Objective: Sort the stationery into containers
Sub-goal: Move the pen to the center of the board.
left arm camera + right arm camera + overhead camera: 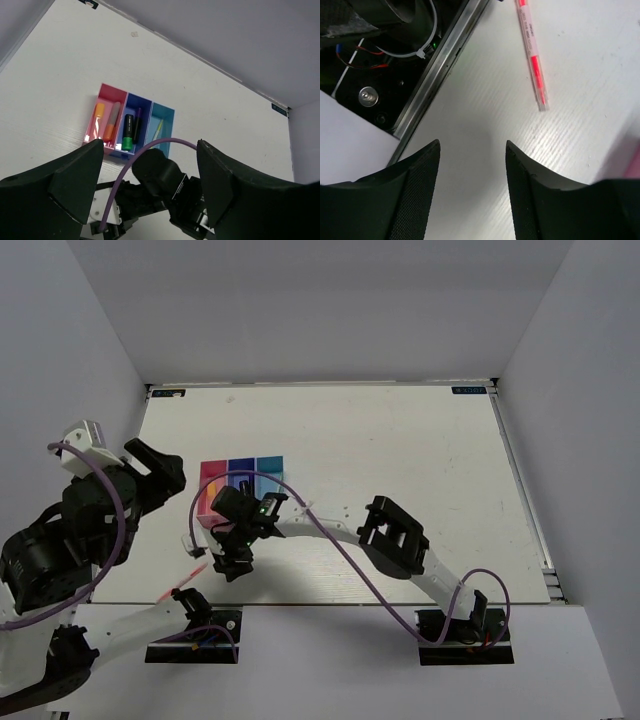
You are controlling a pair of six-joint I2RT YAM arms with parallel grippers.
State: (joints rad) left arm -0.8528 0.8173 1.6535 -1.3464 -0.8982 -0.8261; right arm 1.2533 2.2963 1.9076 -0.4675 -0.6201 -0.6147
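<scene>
Three joined bins stand in a row on the table: pink-red (120, 93), dark blue (145, 102), light blue (168, 114); they also show in the top view (243, 466). The pink-red bin holds two orange markers (98, 112). The dark blue bin holds a green marker with a black cap (128, 132) and a dark purple one (137, 124). The light blue bin holds a thin yellow pen (158, 129). A thin pink pen (532, 55) lies on the table near its front edge (185, 583). My right gripper (472, 150) is open and empty, low, short of that pen (232, 565). My left gripper (150, 165) is open and empty, raised at the left (160, 472).
The table's metal front rail (435, 75) and the left arm's base with wires (367, 95) lie close beside the pink pen. My right arm (160, 175) with its purple cable stretches across in front of the bins. White walls enclose the table.
</scene>
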